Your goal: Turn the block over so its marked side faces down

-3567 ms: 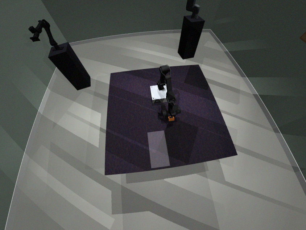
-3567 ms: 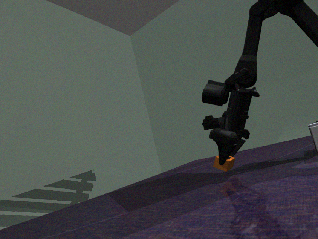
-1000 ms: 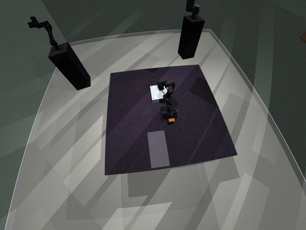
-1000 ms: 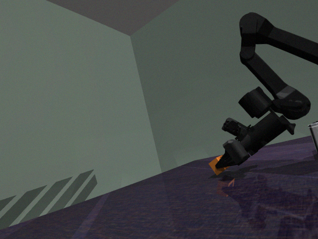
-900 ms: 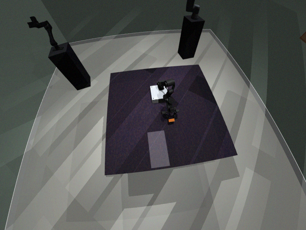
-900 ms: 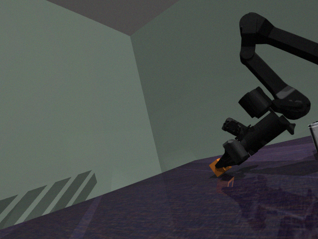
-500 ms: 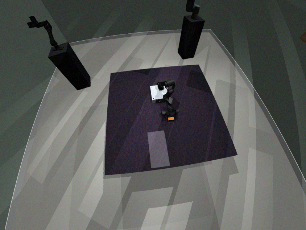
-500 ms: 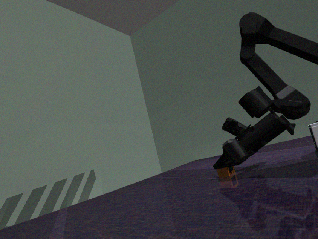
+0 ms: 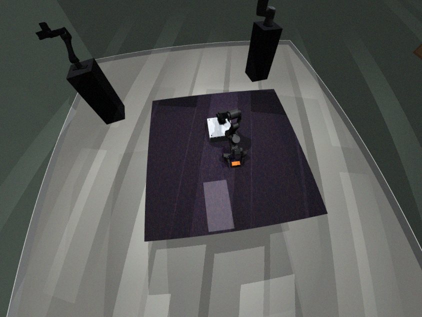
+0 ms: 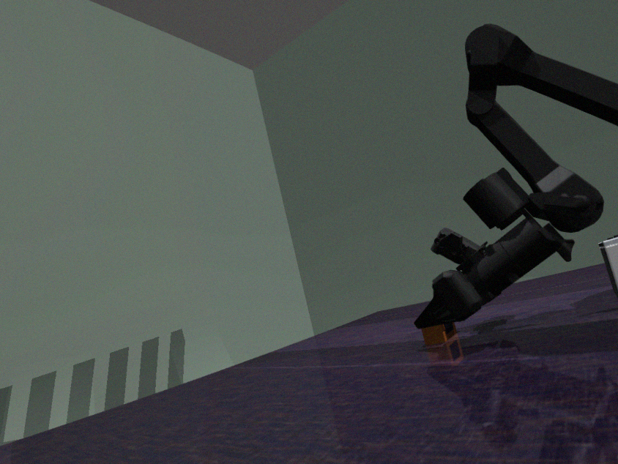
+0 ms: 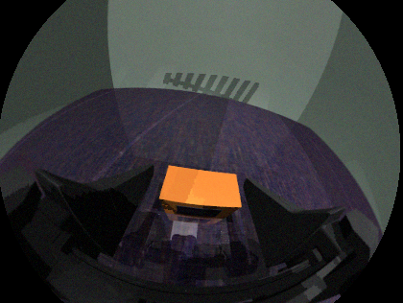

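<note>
An orange block (image 9: pixel 235 163) (image 10: pixel 433 336) (image 11: pixel 201 187) rests on the dark purple table (image 9: pixel 177 204) (image 10: pixel 299 409) (image 11: pixel 144 129), with its reflection just below it. A plain orange face is on top. The dark rectangular mark (image 11: pixel 198 211) shows in the wrist view on the upright side that faces back toward the arm. My gripper (image 9: pixel 235 162) (image 10: pixel 419 324) (image 11: pixel 201 176) is open. Its fingers stand on either side of the block, with a gap to it on both sides in the wrist view. The block's underside is hidden.
A white box (image 9: pixel 216 127) (image 10: pixel 611 259) stands under the arm's base. Two black pedestals (image 9: pixel 97 92) (image 9: pixel 262 51) with other arms stand beyond the table. A pale rectangular patch (image 9: pixel 218 205) shows on the table in the top view.
</note>
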`<control>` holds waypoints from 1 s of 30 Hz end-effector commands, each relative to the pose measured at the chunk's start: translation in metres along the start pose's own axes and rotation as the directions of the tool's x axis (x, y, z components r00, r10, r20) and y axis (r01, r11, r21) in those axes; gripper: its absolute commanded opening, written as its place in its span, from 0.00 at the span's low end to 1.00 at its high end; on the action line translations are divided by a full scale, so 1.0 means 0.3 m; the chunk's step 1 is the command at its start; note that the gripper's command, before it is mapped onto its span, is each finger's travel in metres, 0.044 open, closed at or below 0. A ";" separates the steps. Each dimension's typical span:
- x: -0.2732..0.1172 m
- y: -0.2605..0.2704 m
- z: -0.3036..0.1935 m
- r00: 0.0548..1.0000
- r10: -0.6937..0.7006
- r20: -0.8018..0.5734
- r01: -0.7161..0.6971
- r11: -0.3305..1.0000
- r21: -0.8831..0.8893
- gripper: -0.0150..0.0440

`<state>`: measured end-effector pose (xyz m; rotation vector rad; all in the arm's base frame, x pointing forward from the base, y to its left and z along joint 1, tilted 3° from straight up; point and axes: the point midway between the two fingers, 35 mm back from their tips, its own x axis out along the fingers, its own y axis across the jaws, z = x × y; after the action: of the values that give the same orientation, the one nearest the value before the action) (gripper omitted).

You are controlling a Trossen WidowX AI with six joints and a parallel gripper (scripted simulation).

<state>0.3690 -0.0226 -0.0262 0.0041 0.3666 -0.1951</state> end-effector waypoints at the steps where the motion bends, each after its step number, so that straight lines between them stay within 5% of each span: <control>1: 0.000 -0.002 0.001 1.000 -0.004 0.002 0.004 1.000 -0.007 1.00; 10: 0.009 0.001 0.003 1.000 -0.003 -0.021 0.003 1.000 -0.007 1.00; 21: -0.025 0.015 0.119 0.921 0.000 -0.389 -0.002 1.000 -0.006 1.00; 30: -0.144 0.000 0.191 0.854 -0.006 -0.520 0.004 1.000 -0.004 1.00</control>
<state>0.3775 -0.0204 -0.0149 0.0045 0.7111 -0.1954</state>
